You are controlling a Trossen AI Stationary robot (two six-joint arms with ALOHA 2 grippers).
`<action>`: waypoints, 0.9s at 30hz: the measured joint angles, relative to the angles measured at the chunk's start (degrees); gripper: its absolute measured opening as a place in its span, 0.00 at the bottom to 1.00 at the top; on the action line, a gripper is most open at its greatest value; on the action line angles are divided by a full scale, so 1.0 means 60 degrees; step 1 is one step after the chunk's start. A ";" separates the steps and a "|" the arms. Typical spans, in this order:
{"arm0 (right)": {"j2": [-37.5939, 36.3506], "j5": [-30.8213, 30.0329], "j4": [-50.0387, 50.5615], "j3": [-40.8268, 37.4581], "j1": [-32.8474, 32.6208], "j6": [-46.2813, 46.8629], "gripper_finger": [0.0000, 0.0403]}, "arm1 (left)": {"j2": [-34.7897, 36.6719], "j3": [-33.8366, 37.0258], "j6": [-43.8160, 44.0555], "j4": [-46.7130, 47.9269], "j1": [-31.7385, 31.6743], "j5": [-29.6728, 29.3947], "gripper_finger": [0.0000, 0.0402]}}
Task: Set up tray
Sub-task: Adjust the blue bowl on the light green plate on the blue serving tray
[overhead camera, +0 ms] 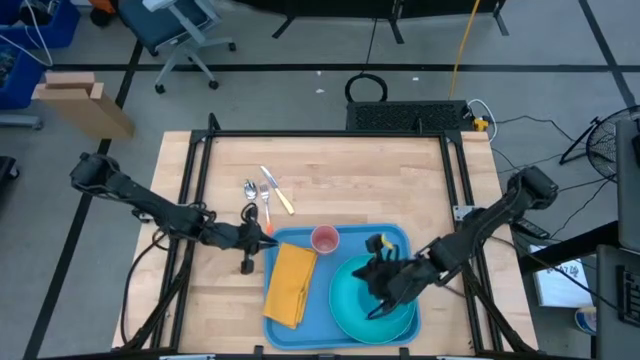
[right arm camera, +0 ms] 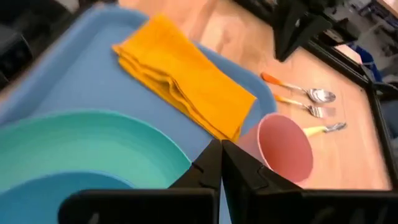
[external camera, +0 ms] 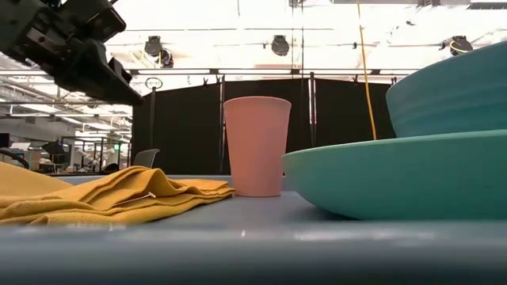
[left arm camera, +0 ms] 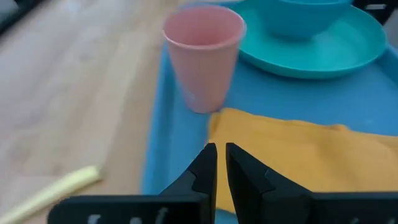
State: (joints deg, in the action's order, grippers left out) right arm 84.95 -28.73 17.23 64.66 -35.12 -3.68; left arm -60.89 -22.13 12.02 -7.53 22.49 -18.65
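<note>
The blue tray [overhead camera: 345, 246] lies near the table's near edge. On it are a folded yellow napkin [overhead camera: 291, 283], an upright pink cup [overhead camera: 324, 239] and a teal plate [overhead camera: 365, 305] with a teal bowl [external camera: 451, 87] standing on it. My left gripper [overhead camera: 262, 235] hovers at the tray's far left corner, fingers shut [left arm camera: 221, 158], above the napkin's edge [left arm camera: 273, 143]; the low view shows it raised [external camera: 75, 47]. My right gripper [overhead camera: 385, 268] is over the plate's far side, shut [right arm camera: 221, 158], between the plate [right arm camera: 93, 140] and the cup [right arm camera: 283, 146].
A spoon [right arm camera: 314, 94], a fork [right arm camera: 311, 111] and a yellow-handled knife [right arm camera: 323, 129] lie on the bare wood beyond the tray's far left corner [overhead camera: 265, 195]. A black frame [overhead camera: 200, 150] runs round the table top. Open wood lies on the table's far half.
</note>
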 joint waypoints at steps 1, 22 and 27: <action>-0.0182 0.0121 -0.0348 -0.0263 0.0030 0.0007 0.00 | 0.0250 0.0000 -0.0151 0.0192 0.0019 -0.0138 0.09; -0.1706 0.3865 0.4980 -0.0368 0.1808 0.4927 0.35 | 0.5598 0.0011 -0.2033 0.3089 0.0880 -0.1678 0.09; -0.1641 0.4624 0.5049 -0.0366 0.2098 0.5504 0.54 | 0.5585 0.0015 -0.2216 0.3264 0.0880 -0.1652 0.09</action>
State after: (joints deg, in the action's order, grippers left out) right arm 75.11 -0.99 47.52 62.47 -22.53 29.34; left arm -27.38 -22.04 -1.28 12.06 27.77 -28.56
